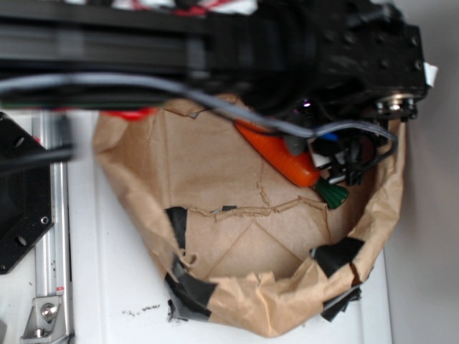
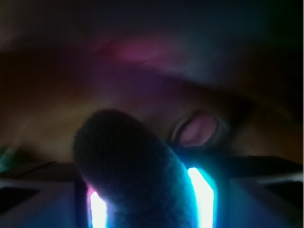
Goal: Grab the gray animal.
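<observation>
In the wrist view the gray animal (image 2: 137,166) is a dark fuzzy rounded body filling the gap between my gripper's (image 2: 149,202) two glowing pads (image 2: 203,194), touching both. A pinkish ear (image 2: 199,129) shows just behind it. In the exterior view the gripper (image 1: 348,163) sits low at the back right of the brown paper bag (image 1: 237,215), largely hidden by the black arm (image 1: 337,50). The gray animal is mostly hidden there. The orange toy carrot (image 1: 287,159) with its green top (image 1: 332,192) lies right beside the gripper.
The crumpled bag has raised walls patched with black tape (image 1: 337,254) and stands on a white table (image 1: 107,287). A black and silver frame (image 1: 43,215) stands at the left. A gray cable (image 1: 215,104) crosses over the bag.
</observation>
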`<state>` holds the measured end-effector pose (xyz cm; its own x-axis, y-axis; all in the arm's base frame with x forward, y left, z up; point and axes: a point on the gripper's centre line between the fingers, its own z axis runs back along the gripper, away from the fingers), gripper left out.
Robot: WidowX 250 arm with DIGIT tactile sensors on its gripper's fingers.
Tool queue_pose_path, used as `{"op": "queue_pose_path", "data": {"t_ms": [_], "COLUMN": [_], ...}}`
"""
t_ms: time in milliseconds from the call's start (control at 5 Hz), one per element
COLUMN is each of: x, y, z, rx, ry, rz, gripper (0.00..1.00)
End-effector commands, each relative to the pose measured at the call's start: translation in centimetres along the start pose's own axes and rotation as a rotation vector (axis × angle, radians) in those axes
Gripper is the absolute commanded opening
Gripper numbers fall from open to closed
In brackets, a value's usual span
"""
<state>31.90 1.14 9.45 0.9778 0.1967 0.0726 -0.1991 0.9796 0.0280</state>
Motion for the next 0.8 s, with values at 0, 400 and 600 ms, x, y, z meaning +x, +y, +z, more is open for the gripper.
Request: {"op": "queue_pose_path", "data": {"t_ms": [0, 400, 600], "x": [-6.4, -6.9, -6.0], "y": [-0.9, -2.3, -2.1], "z": [11.2, 13.3, 13.2], "rx": [-0.013, -0.196, -0.159], "ry": [-0.027, -0.006, -0.022], "rz": [-0.193, -0.148, -0.153], "gripper": [0.0, 0.0, 0.0]}}
